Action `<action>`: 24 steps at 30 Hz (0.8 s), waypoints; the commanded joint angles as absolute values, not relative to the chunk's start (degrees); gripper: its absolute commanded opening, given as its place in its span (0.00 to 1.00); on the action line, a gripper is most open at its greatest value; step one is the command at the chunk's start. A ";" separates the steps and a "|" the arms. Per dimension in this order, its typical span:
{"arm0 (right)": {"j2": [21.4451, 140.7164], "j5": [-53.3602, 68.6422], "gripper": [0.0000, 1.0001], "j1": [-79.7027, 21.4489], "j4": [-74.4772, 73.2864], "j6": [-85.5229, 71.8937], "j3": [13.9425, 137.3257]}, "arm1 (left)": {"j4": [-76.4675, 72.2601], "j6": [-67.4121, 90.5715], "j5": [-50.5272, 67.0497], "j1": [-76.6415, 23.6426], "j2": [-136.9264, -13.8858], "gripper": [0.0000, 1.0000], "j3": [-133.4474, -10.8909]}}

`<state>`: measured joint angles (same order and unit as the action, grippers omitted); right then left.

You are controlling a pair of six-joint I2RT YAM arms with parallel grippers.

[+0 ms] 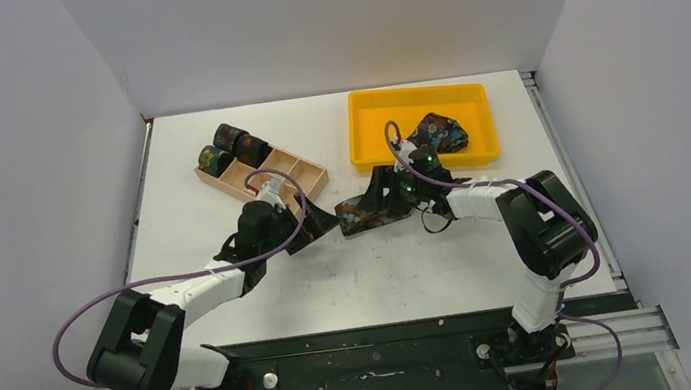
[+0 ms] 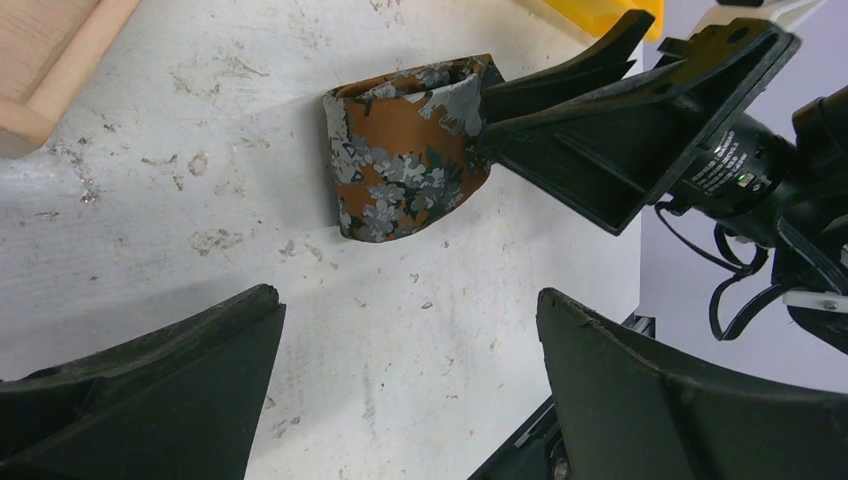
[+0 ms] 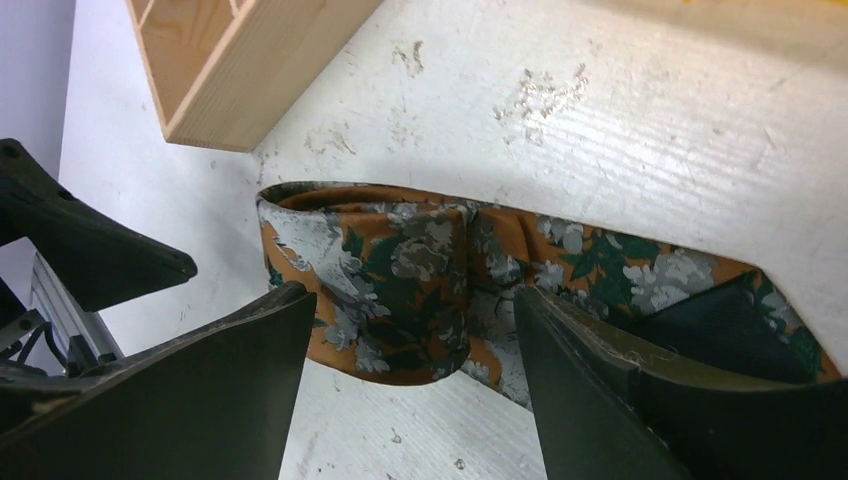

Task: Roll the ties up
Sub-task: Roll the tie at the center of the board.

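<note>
— One tie (image 2: pixel 405 165) is half rolled. It stands on its edge near the middle of the counter (image 1: pixel 363 283), and its flat tail runs off under the right arm.

— And the hands?

— The right hand (image 3: pixel 410 295) has its fingers apart, one on each side of the roll, clamping nothing that I can see. The left hand (image 2: pixel 408 300) hangs wide apart just beside the roll, holding nothing.

— So nothing pins that coil.

— That's my worry. The fabric looks slippery and springy, so I'd expect a loose coil to slacken or flop over by itself. One finger also seems to sit over the tail. If that hand pulls away, it may drag the tail and unwind the lot.

— Could the left one knock it?

— Easily, coming in that wide. The wooden box (image 1: pixel 236 174) towards the far left corner is close behind that hand too, so a careless swing could bump the rolled ties (image 1: pixel 234 144) at its far end.

— And the yellow tray (image 1: pixel 414 93)?

— A crumpled tie (image 1: pixel 439 132) lies in it, by the far right corner.
</note>
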<state>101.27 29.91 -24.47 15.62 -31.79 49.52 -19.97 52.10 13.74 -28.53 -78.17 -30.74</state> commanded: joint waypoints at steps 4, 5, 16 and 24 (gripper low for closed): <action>101.47 36.04 0.78 -23.03 18.89 -29.04 53.42 | -23.77 52.85 13.83 -28.80 -74.90 0.97 -29.02; 101.86 36.70 0.79 -23.11 19.14 -29.04 53.62 | -23.86 52.83 13.84 -28.77 -74.88 0.97 -29.01; 107.70 41.78 0.75 -22.88 18.44 -27.20 57.14 | -25.35 53.61 15.01 -28.83 -76.05 0.98 -28.83; 108.36 42.91 0.60 -23.24 21.57 -31.58 54.72 | -25.68 53.74 15.19 -28.83 -76.84 0.98 -29.09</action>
<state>108.31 41.06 -23.22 17.37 -30.13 54.65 -21.93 53.58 14.02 -28.58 -76.62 -28.69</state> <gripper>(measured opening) 0.642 0.976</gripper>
